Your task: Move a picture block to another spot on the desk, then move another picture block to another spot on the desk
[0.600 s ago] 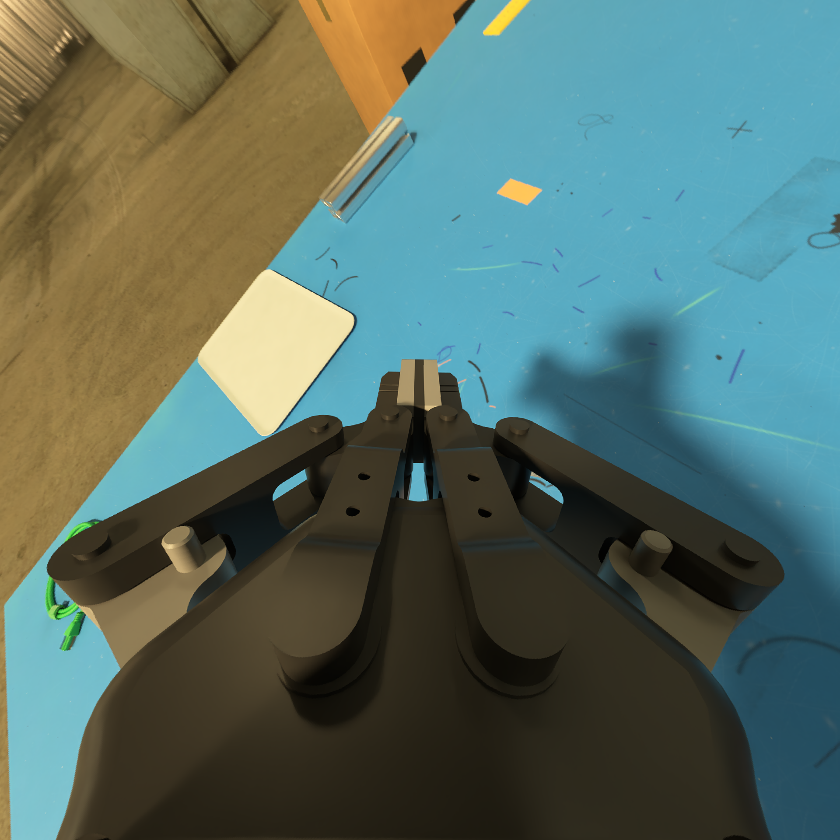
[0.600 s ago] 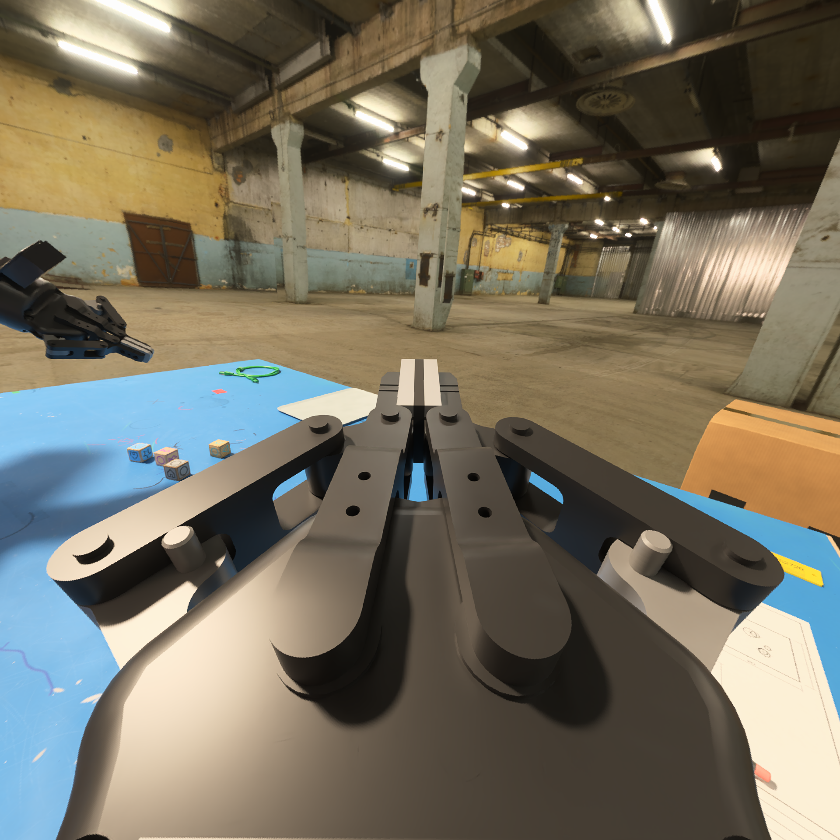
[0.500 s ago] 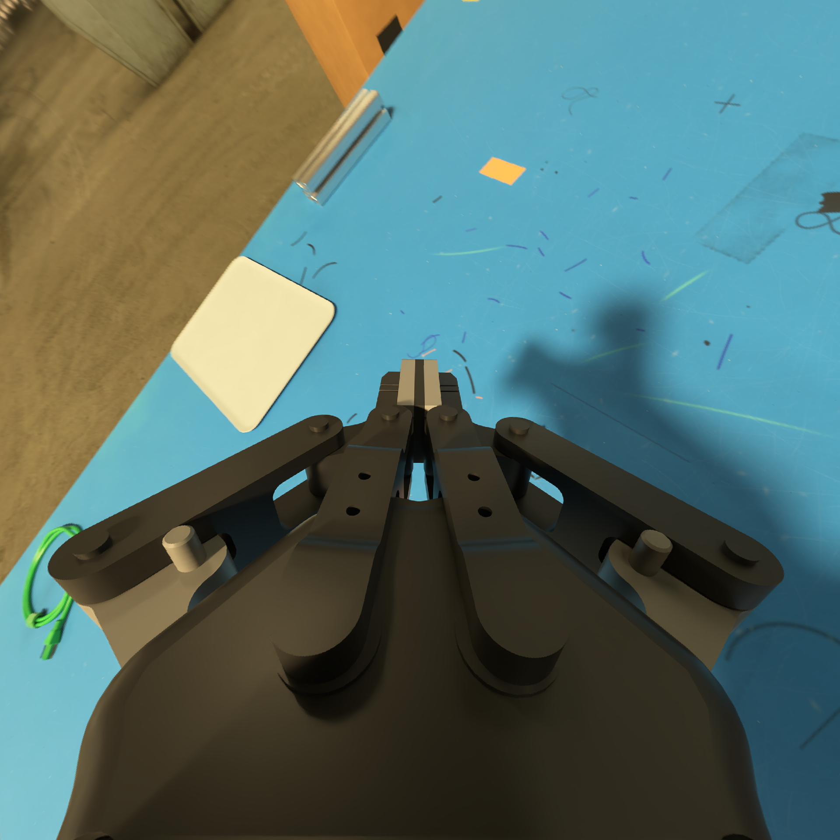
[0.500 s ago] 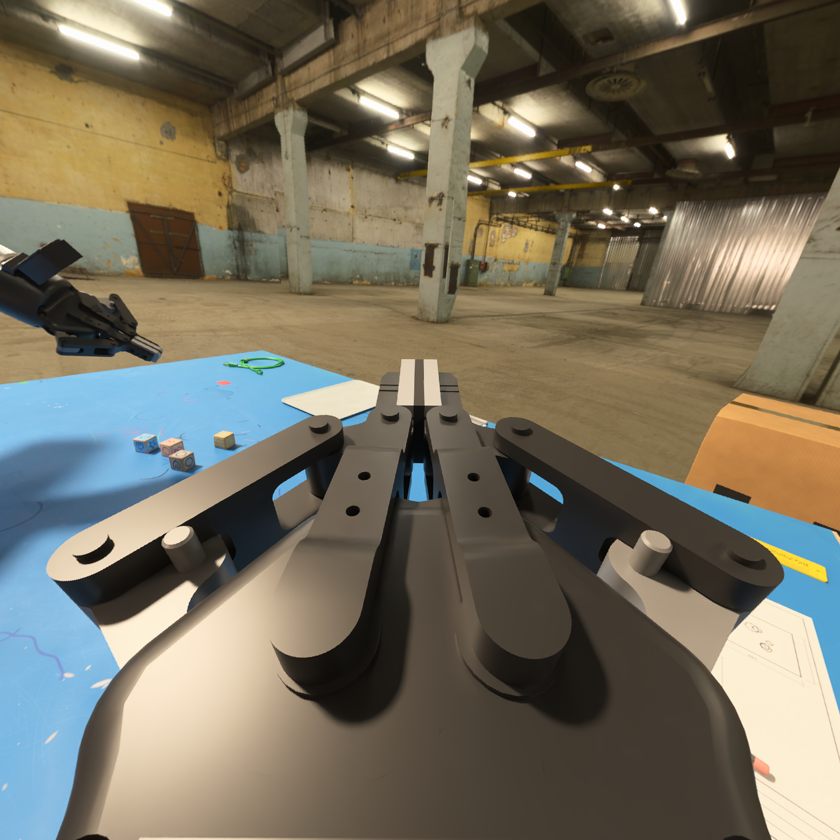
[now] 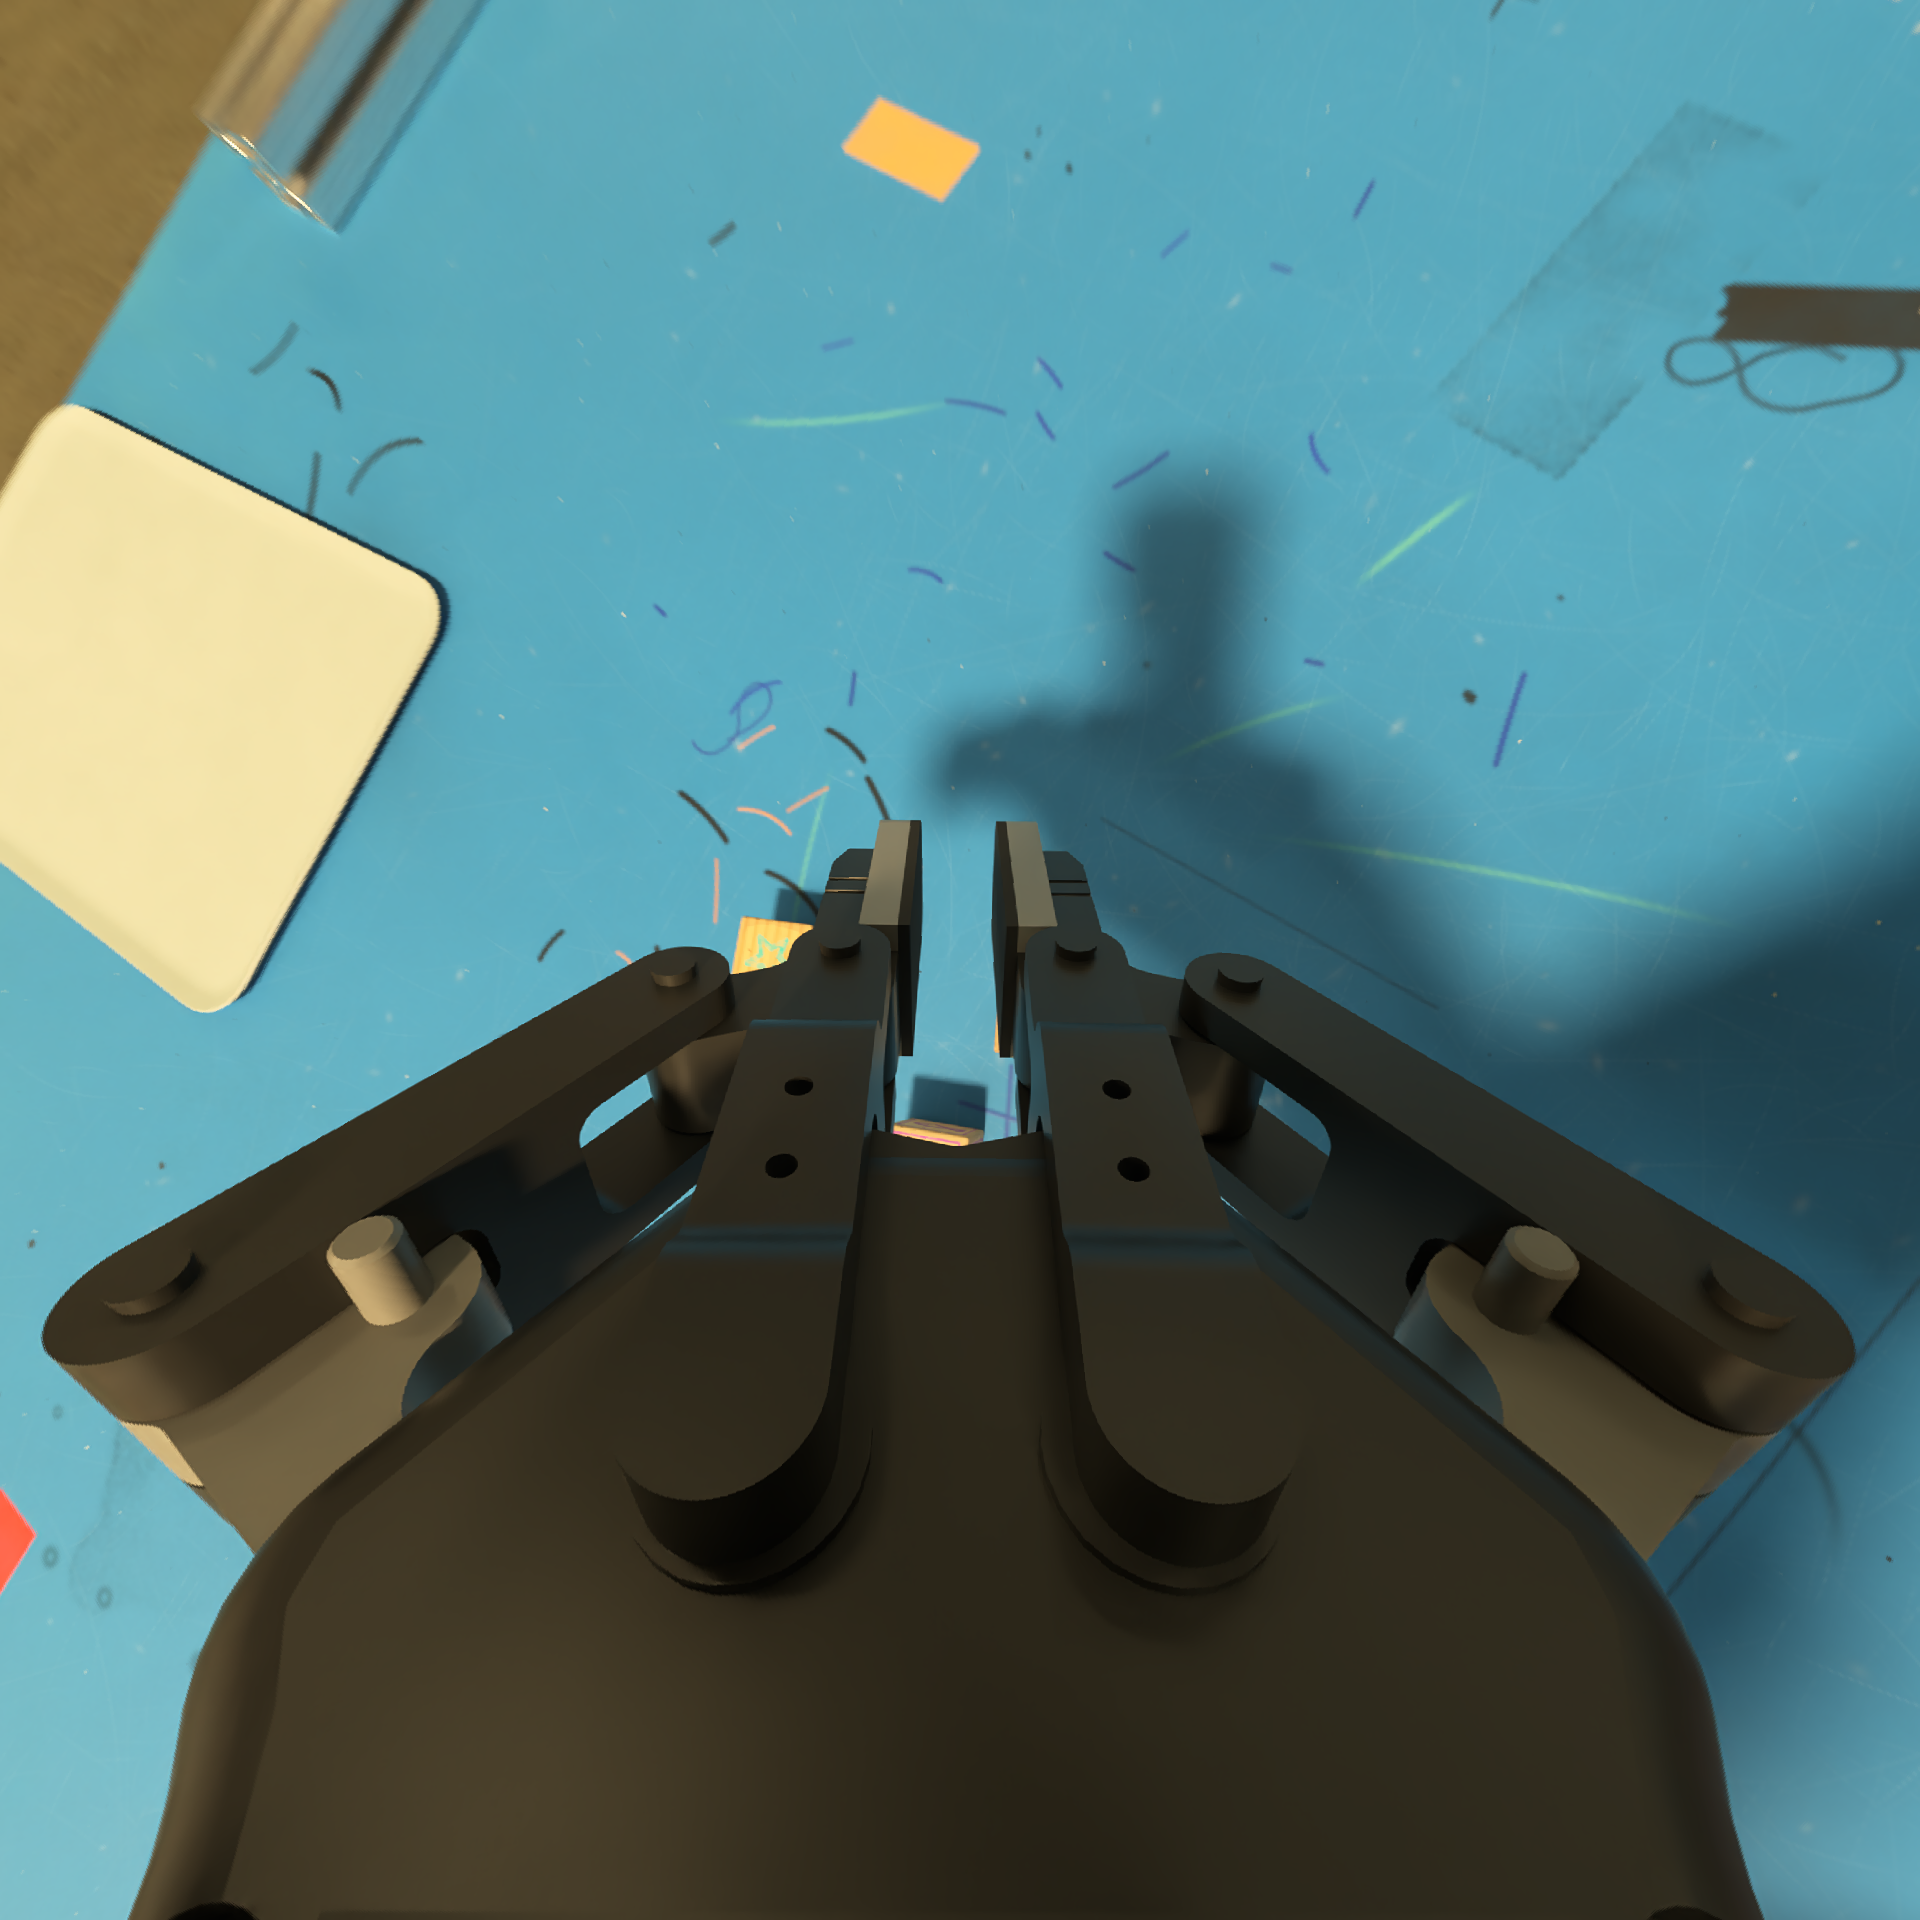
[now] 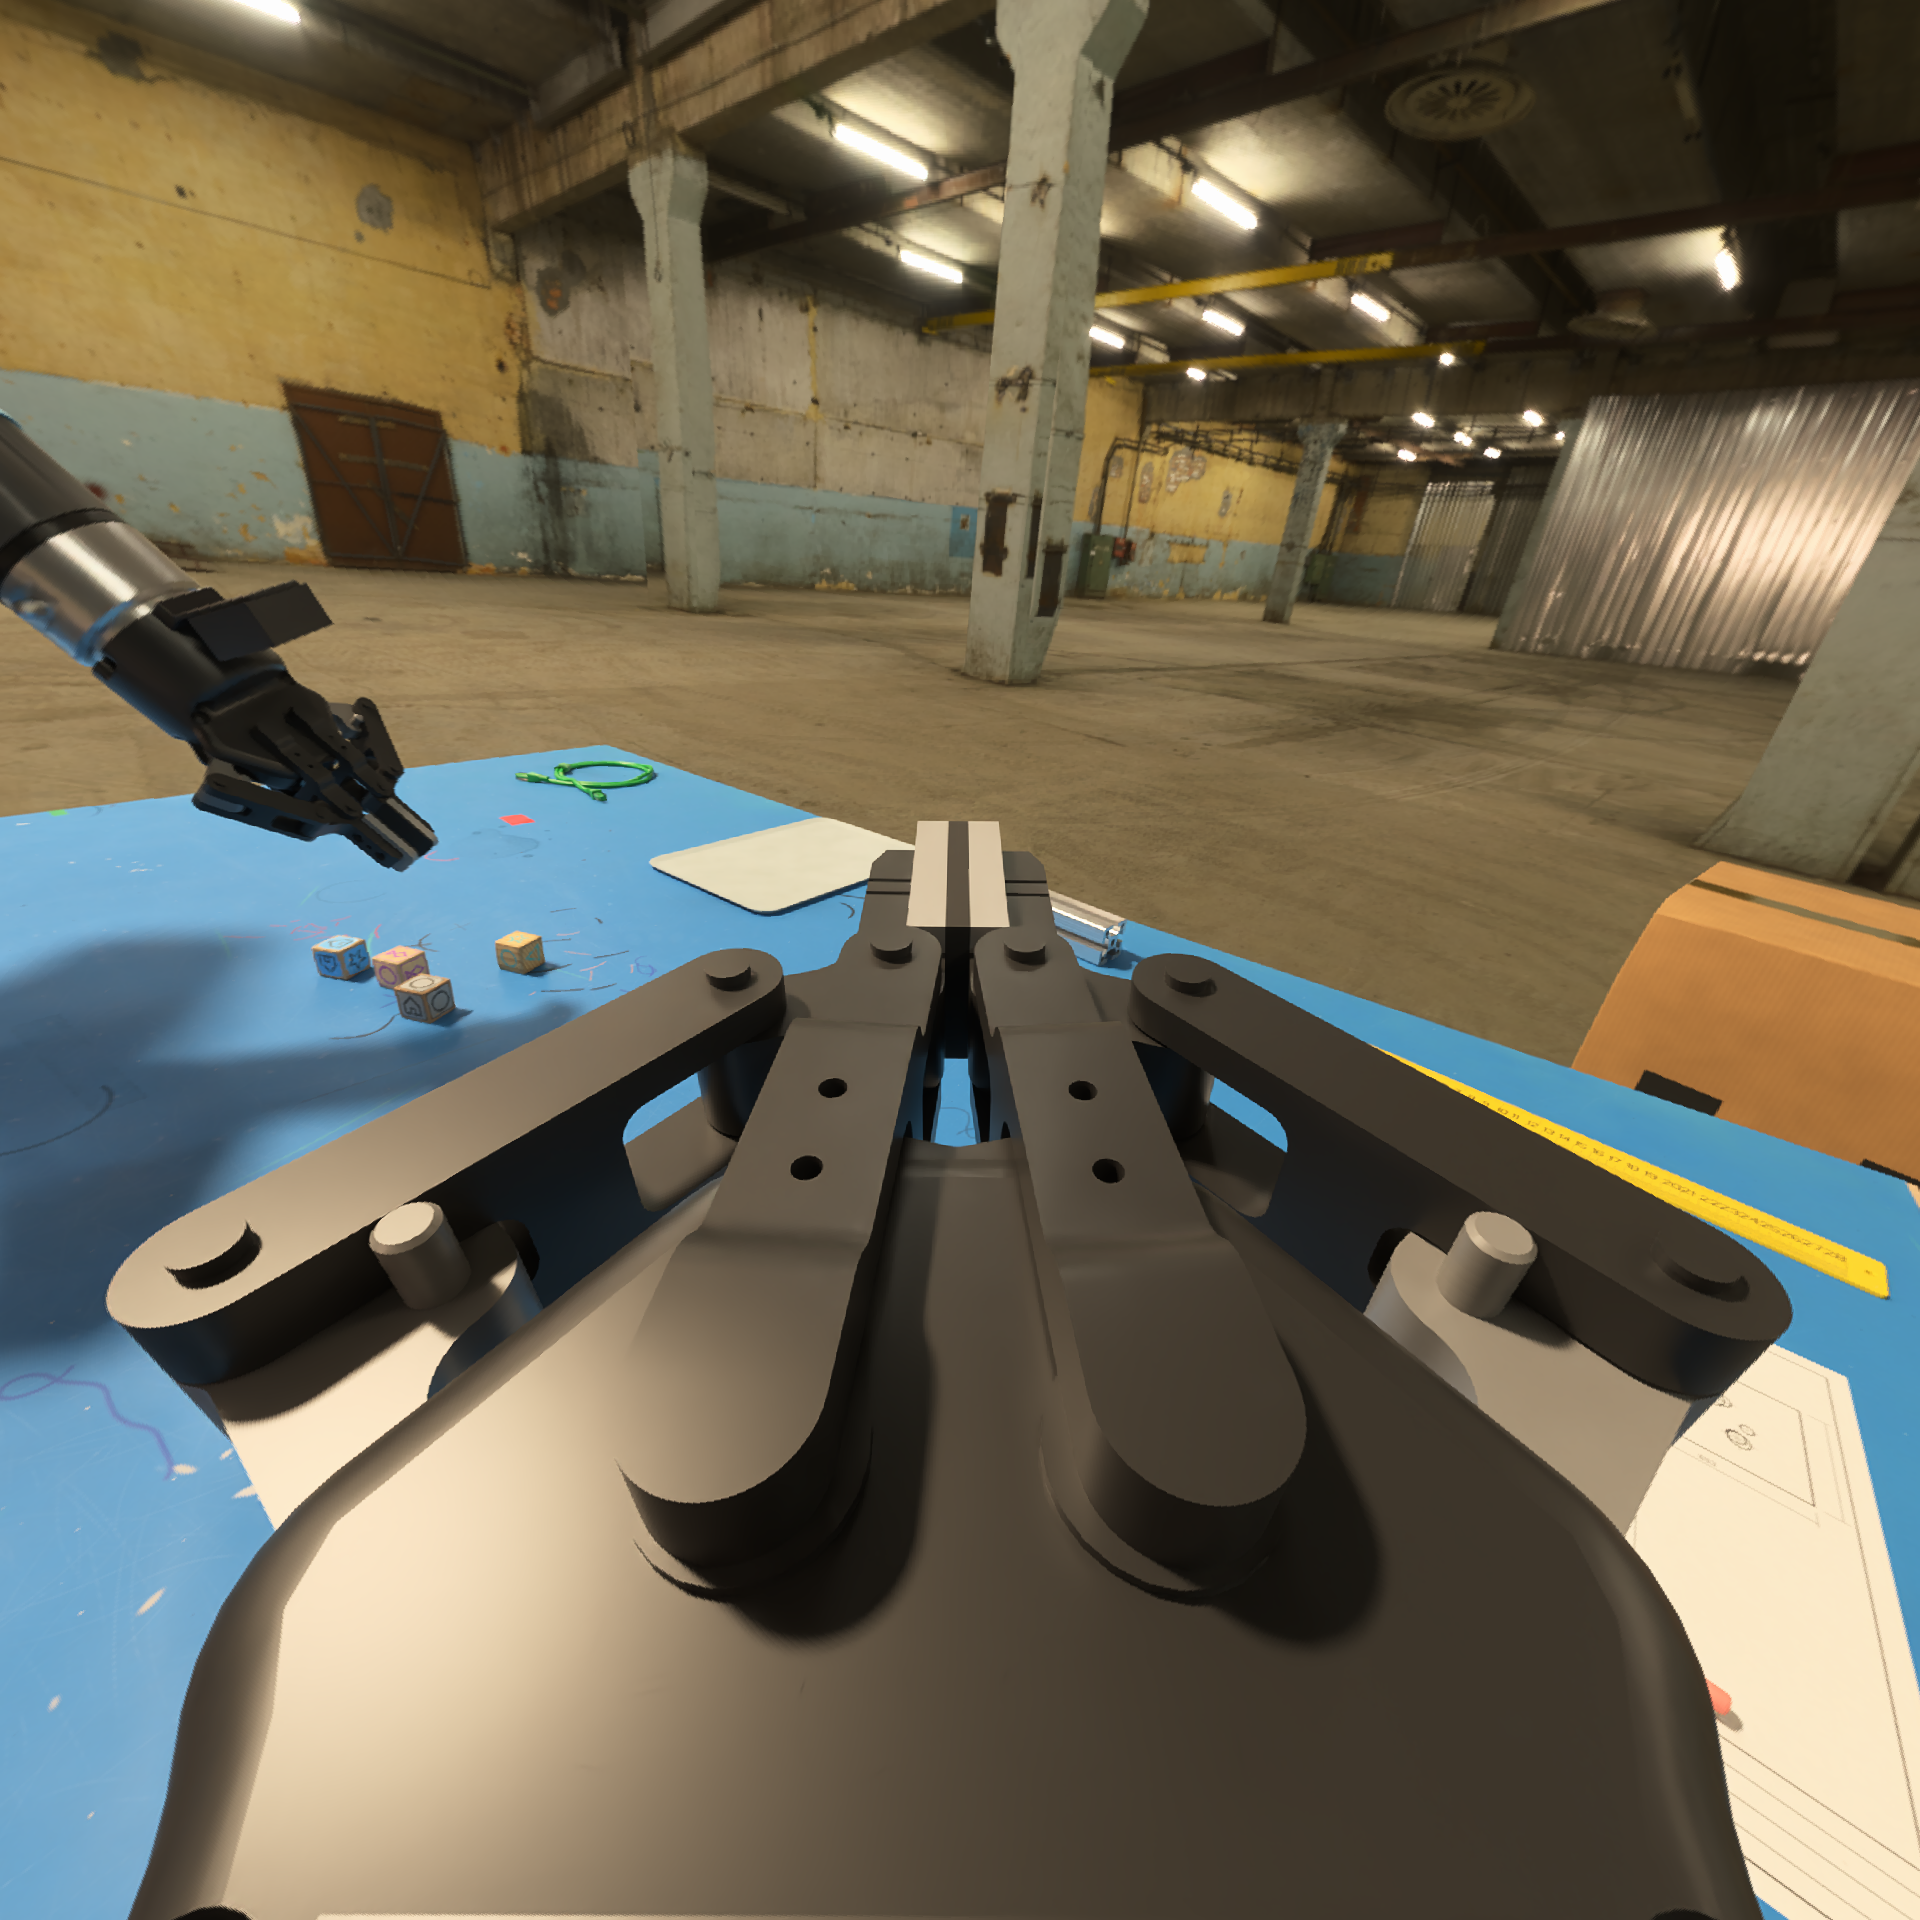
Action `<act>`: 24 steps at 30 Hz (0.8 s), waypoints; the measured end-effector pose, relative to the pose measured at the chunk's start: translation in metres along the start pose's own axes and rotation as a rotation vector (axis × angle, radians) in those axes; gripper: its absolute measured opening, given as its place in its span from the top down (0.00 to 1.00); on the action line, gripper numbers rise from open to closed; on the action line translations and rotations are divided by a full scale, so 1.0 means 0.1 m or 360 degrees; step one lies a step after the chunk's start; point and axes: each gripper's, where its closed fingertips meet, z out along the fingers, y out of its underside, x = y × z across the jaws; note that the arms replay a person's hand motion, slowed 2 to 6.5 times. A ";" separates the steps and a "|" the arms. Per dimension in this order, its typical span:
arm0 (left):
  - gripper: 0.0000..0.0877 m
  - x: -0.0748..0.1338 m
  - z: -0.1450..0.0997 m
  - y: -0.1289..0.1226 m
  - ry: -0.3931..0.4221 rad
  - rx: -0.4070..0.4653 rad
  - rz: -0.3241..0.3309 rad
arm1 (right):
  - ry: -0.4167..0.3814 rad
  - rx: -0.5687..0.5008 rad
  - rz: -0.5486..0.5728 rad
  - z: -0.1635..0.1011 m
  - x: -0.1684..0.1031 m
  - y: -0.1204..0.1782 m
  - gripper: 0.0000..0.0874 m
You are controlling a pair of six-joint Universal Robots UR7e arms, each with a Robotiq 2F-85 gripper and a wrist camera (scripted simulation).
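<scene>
Picture blocks (image 6: 424, 1000): I count four small cubes on the blue desk (image 6: 156, 1143), three bunched together and one (image 6: 518, 952) just off to their right. The left tool (image 6: 400, 840) hovers right above them, angled down, fingers a little apart and empty, way nearer than the right tool (image 6: 958, 875), which is pressed together and holds nothing.

left wrist view steeply down over desk (image 5: 1351, 727), right wrist view low, level, both sharing white pad (image 6: 774, 862)
</scene>
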 end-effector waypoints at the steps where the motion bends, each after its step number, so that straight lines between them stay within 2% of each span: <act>1: 0.85 0.01 0.03 0.02 0.0012 -0.0029 0.0001 | -0.0007 -0.0006 0.0004 0.00 0.00 0.01 1.00; 7: 0.76 0.06 0.20 0.19 0.0066 -0.0224 0.0010 | -0.0030 -0.0046 0.0015 0.02 -0.01 0.06 1.00; 12: 0.73 0.18 0.29 0.32 0.0190 -0.0364 0.0005 | -0.0017 -0.0070 0.0008 0.05 0.01 0.10 1.00; 18: 0.65 0.27 0.37 0.44 0.0293 -0.0480 -0.0011 | -0.0045 -0.0108 0.0024 0.08 -0.01 0.15 1.00; 24: 0.59 0.28 0.44 0.52 0.0302 -0.0573 -0.0026 | -0.0071 -0.0165 0.0018 0.11 -0.03 0.22 1.00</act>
